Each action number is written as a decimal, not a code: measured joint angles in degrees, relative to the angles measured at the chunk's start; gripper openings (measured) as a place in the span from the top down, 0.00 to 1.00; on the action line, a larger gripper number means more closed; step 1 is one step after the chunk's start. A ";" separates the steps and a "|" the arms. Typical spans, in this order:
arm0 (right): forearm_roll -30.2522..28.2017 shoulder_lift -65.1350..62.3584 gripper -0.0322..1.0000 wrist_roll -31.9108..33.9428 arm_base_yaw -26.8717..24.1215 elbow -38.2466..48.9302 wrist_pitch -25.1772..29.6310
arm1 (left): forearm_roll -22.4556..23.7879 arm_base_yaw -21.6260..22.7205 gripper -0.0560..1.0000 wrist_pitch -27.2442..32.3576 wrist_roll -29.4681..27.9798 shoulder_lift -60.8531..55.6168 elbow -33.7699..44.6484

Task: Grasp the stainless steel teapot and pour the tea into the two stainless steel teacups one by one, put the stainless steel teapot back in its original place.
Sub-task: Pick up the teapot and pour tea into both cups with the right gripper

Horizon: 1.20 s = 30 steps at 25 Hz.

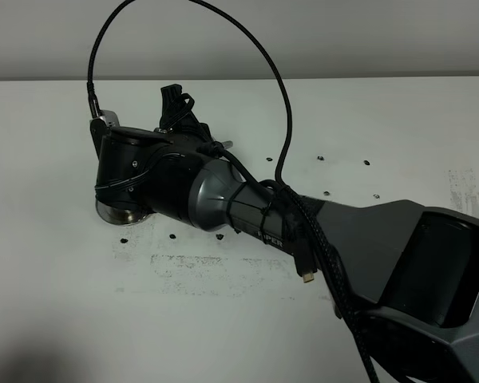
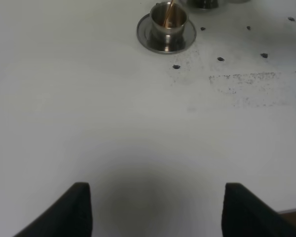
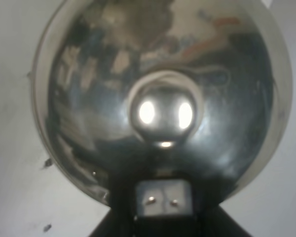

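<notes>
Teapot: the shiny rounded stainless steel teapot (image 3: 89, 98) filled the right wrist view, its round lid knob (image 3: 163, 114) at the centre. From the high camera it was hidden under the black right arm (image 1: 191, 187), which reached across to the left of the desk.
Right pincer: the right pincer (image 3: 163, 224) showed only as dark shapes flanking the riveted handle mount (image 3: 163, 199), apparently pinching the teapot by its handle.
Left pincer: the left pincer (image 2: 155, 197) was spread wide over the white desk (image 2: 89, 98).
Teacup: a small shiny steel teacup (image 2: 167, 22) stood upright on its round steel saucer (image 2: 147, 35), well beyond the left pincer. A thin brown streak (image 2: 169, 9) ran into its mouth.
Other steel: a shiny steel rim (image 1: 116, 211) peeked from under the right arm's wrist; which vessel it belonged to could not be told.
</notes>
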 joint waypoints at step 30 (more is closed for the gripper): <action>-2.26 1.14 0.79 0.22 0.05 0.05 0.11 | 0.00 0.00 0.43 0.00 0.00 0.00 0.00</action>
